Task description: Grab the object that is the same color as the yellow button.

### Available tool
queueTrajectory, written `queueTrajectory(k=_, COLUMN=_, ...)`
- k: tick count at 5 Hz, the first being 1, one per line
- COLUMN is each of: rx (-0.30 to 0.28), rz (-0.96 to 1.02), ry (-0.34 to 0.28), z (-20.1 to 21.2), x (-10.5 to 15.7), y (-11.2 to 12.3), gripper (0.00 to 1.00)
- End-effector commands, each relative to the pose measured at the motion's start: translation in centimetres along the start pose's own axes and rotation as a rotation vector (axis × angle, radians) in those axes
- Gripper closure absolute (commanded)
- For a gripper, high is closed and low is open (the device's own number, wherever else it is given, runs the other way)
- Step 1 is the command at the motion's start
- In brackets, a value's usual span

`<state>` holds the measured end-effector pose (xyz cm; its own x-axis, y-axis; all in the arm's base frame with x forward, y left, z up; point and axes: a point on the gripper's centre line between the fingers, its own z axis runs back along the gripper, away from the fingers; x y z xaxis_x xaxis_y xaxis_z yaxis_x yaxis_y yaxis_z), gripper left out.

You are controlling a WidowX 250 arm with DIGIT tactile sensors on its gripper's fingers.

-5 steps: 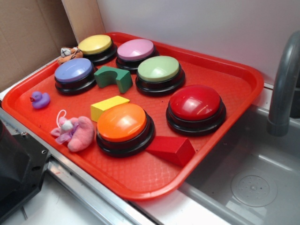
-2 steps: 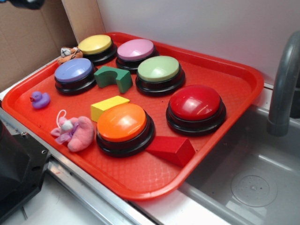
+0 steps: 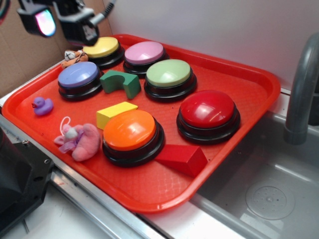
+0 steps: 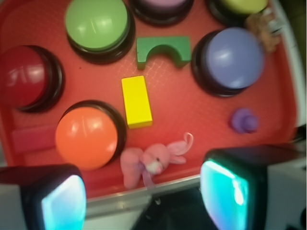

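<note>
- The gripper [image 3: 57,22] is observed high over the near left edge of the red tray [image 3: 239,149], by the pink plush rabbit; its fingers [image 4: 225,189] are spread apart and nothing is held between them.
- The yellow block [image 3: 115,113] is found lying flat on the tray floor, just beside the orange button [image 3: 130,130] and well apart from the gripper.
- In the wrist view the yellow block [image 4: 136,101] is seen between the orange button [image 4: 86,137] and the purple button [image 4: 232,58], with the green arch block [image 4: 163,50] beyond it.
- A pink plush rabbit [image 3: 79,141] is noted near the block at the tray's near edge, and a small purple duck [image 3: 43,105] at the left rim.
- A red wedge block [image 3: 183,158] is recorded against the orange button's base.
</note>
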<state>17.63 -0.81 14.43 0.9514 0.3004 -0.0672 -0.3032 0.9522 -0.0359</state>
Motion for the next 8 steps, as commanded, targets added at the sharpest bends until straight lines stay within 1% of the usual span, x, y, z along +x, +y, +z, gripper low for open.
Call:
queueTrajectory(k=1, rx=-0.069, rz=0.167, ry=-0.024, z=-4.9, x=3.1, y=0.2, gripper=0.0)
queueTrajectory(k=2, rx=-0.053, rz=0.218, ry=-0.035, z=-7.0, x=3.9, y=-0.2, gripper=0.0)
queueTrajectory(k=3, rx=-0.051, rz=0.245, ry=-0.044, z=-8.5, x=4.4, y=-0.6, gripper=0.0)
queueTrajectory(k=4, rx=-0.052, rz=0.245, ry=-0.024, z=-9.7, x=4.2, y=-0.7, gripper=0.0)
queueTrajectory(k=6, rx=-0.036, rz=0.283, ry=0.011, z=-11.8, x=4.1, y=-0.7, gripper=0.0)
queueTrajectory(k=7, rx=0.008, rz=0.329, ry=-0.002, z=-12.3, x=3.9, y=-0.8, gripper=0.0)
queueTrajectory(k=8, rx=-0.007, rz=0.353, ry=0.008, z=-12.6, x=3.8, y=-0.8, gripper=0.0)
